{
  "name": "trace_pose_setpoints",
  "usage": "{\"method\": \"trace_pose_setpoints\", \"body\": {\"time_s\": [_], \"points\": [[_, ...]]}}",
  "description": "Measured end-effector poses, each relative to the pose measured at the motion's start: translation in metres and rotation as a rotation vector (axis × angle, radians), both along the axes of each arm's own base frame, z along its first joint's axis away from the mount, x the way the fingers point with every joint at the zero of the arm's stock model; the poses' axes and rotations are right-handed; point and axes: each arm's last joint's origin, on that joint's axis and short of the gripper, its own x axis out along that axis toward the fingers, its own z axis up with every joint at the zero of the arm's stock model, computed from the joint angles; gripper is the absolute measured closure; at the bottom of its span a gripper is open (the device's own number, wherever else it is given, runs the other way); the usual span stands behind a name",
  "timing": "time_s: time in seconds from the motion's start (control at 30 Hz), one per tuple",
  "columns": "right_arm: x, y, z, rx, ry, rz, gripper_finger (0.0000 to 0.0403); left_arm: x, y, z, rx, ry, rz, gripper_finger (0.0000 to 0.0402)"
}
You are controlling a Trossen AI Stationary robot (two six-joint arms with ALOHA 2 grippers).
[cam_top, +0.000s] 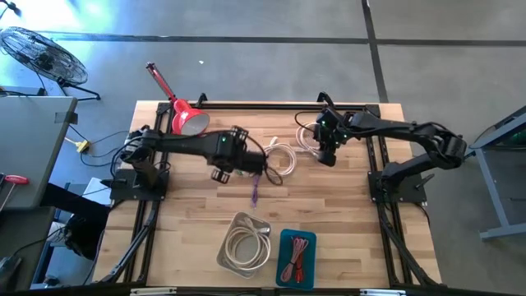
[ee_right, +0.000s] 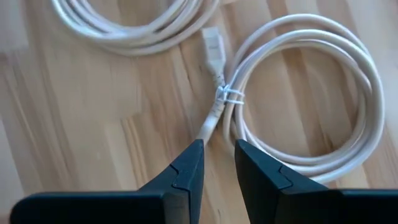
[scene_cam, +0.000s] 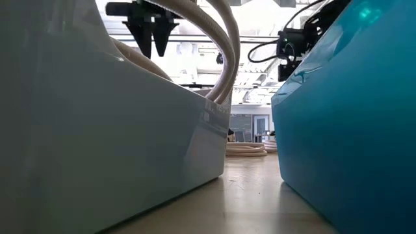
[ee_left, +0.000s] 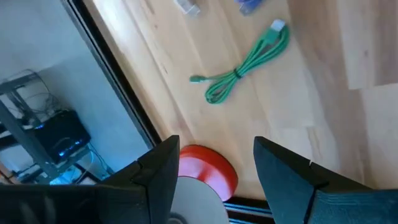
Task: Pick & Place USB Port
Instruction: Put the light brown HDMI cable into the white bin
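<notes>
Looking down from the high view, found the right gripper [cam_top: 326, 154] poised over coiled white cables [cam_top: 283, 156] at the far middle of the wooden table [cam_top: 345, 222]; left gripper [cam_top: 220, 173] raised left of them, a white tray [cam_top: 244, 242] and a blue tray [cam_top: 297, 257] nearer.

From the low view, saw little but tray walls.

From the left wrist view, showed fingers spread, grasping nothing.

From the right wrist view, showed narrowly parted fingers [ee_right: 186, 168] empty above the tied white USB cable [ee_right: 298, 87]. Likely risks: snagging the neighbouring coil, or slipping off one thin strand.
</notes>
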Motion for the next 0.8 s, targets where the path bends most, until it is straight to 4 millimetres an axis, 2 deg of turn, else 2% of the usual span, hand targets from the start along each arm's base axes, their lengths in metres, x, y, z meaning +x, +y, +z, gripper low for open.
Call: {"method": "trace_pose_setpoints", "body": {"time_s": [0.2, 0.47, 0.8], "points": [[-0.001, 0.000, -0.007, -0.033, 0.005, 0.069, 0.0320, 0.008, 0.023, 0.000, -0.069, -0.054, 0.003, 0.0205], [0.005, -0.003, -0.022, -0.006, 0.027, 0.108, 0.0320, 0.026, 0.038, -0.001, -0.160, -0.152, -0.172, 0.0205], [0.020, -0.012, -0.048, -0.013, 0.053, 0.129, 0.0320, 0.031, 0.051, 0.001, -0.165, -0.184, -0.242, 0.0205]]}}
